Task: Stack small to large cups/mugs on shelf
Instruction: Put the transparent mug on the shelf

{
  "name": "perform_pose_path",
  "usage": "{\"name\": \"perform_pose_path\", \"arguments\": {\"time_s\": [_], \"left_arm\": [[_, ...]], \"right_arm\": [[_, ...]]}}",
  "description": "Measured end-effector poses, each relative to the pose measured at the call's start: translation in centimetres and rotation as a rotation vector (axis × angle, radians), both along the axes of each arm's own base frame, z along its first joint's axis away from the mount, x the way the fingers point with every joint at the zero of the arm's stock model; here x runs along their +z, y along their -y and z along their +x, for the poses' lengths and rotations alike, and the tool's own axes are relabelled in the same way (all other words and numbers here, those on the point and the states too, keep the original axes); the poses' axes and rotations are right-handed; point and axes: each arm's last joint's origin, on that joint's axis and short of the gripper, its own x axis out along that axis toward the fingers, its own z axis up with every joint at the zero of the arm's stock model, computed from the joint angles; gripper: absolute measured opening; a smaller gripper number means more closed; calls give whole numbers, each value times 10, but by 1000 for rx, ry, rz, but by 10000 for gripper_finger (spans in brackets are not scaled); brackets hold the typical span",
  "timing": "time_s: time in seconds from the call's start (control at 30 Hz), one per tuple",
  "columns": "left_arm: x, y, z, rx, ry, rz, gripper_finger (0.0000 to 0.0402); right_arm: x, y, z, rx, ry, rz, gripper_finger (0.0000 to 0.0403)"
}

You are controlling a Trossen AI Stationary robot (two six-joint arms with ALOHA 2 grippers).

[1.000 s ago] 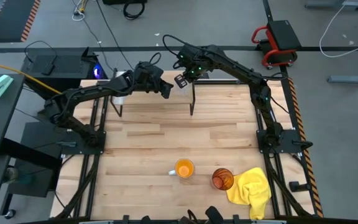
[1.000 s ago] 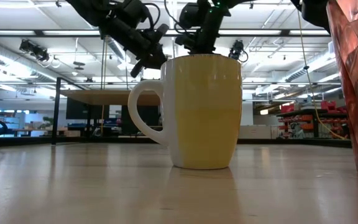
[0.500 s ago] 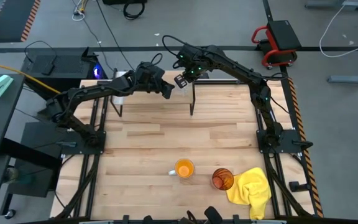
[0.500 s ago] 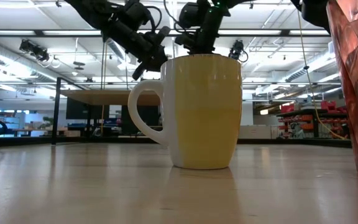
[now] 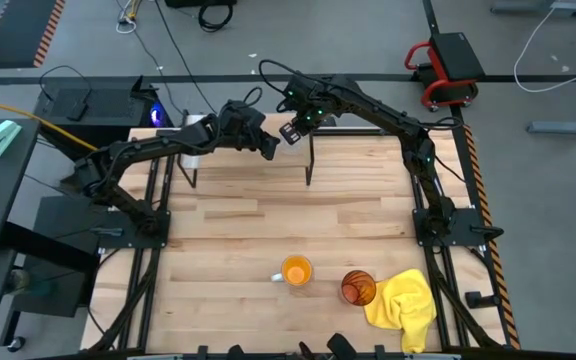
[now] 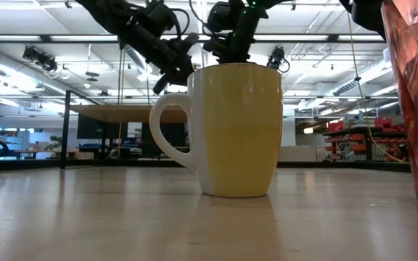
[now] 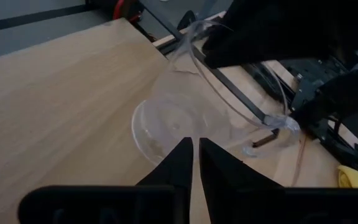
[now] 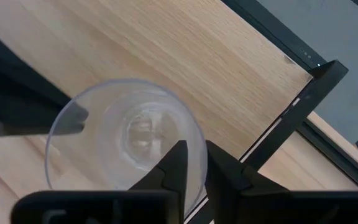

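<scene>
Seen from above, the left tool (image 5: 271,148) hovers at the far end of the bench (image 5: 258,215), over the shelf (image 8: 185,56). Just to its right is the small clear glass cup (image 8: 126,140), mouth up on the light-wood shelf board near one corner. The left tool sits at the cup's side wall. I cannot tell whether it is gripping or loose.

Immediately right of the cup is the right tool (image 5: 290,131), reaching down over the rim from above. Whether it clamps the glass or not cannot be told either.

The two arms meet at the cup from opposite sides, almost touching each other.

The orange mug (image 5: 296,271) stands well apart, near the bench's front edge, about midway between the arms. The amber tumbler (image 5: 358,288) is just to its right, touching a yellow cloth (image 5: 408,305). Judging by this, the next fetch means reaching straight back toward the front edge, and the right arm is slightly nearer.
</scene>
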Motion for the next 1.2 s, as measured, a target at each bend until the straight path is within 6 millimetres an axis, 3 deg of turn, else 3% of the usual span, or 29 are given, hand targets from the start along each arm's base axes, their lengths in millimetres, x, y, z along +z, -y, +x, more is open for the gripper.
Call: {"name": "perform_pose_path", "arguments": {"time_s": [0.27,0.6,1.2], "left_arm": [[0,0,0,9,-3,5,38],[-1,0,-1,21,-15,6,34],[-1,-2,-2,40,-8,-17,35]], "right_arm": [[1,0,0,9,5,-3,92],[22,-5,-10,12,62,-41,103],[11,5,-7,-10,46,-30,100]]}}
